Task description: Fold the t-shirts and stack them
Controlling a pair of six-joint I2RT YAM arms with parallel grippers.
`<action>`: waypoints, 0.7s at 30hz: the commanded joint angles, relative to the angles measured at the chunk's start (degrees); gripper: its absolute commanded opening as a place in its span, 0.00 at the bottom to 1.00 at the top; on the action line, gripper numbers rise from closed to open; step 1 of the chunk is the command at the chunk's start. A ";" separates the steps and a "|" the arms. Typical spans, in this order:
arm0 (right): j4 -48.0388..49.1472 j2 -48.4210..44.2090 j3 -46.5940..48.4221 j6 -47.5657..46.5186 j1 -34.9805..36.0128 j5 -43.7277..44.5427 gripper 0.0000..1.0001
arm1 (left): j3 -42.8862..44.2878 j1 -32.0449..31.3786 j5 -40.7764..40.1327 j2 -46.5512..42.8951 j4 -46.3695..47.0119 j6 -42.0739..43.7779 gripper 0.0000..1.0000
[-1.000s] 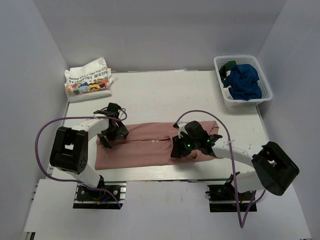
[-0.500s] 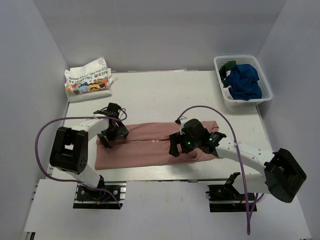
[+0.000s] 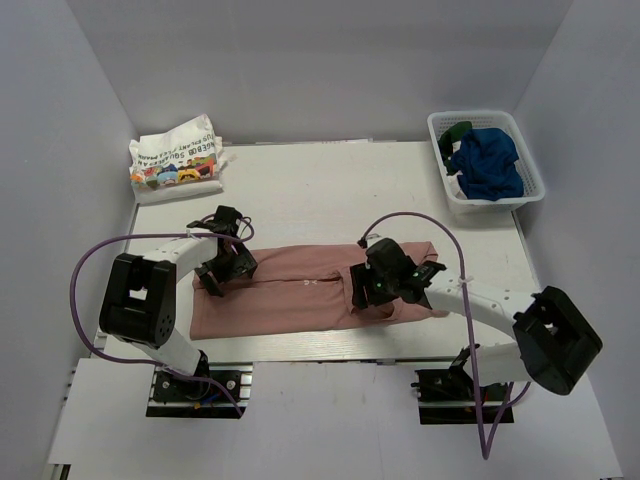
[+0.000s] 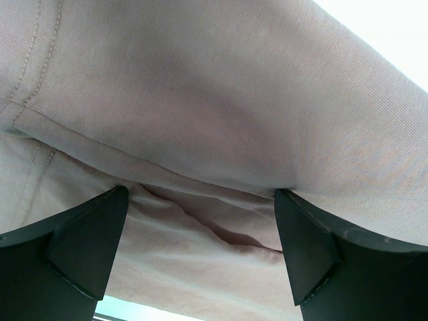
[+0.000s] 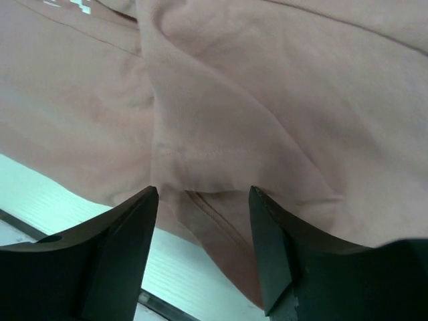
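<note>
A dusty pink t-shirt [image 3: 290, 290] lies folded into a long band across the near half of the table. My left gripper [image 3: 220, 272] rests on its left end, open wide, and in the left wrist view a soft fold of the pink t-shirt [image 4: 234, 100] lies between the spread jaws of the left gripper [image 4: 198, 204]. My right gripper [image 3: 362, 295] is low over the band's near right part. It is open, and the right wrist view shows the right gripper [image 5: 202, 194] straddling a stitched hem of the pink t-shirt [image 5: 234, 100] at the cloth's near edge.
A stack of folded white t-shirts [image 3: 175, 160] with print sits at the back left corner. A white mesh basket [image 3: 440, 125] at the back right holds a navy blue t-shirt [image 3: 490, 160] and a dark green one [image 3: 458, 131]. The table's near edge [image 5: 100, 231] runs just below the hem.
My right arm swung its elbow outward and came partly back, with its gripper staying over the same part of the pink t-shirt. The left arm and the shirt's left end have not moved.
</note>
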 commanded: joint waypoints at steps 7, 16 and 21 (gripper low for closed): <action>5.00 4.85 1.69 0.01 -0.10 -5.07 0.29 | -3.30 -0.08 -2.59 2.95 2.14 -0.04 1.00; 0.27 2.30 4.32 -3.32 0.08 -4.29 0.03 | -3.30 -0.08 -2.59 3.48 2.67 0.48 1.00; -0.71 1.60 5.38 -5.44 0.43 -8.32 0.00 | -3.30 -0.08 -2.06 3.48 2.67 0.49 1.00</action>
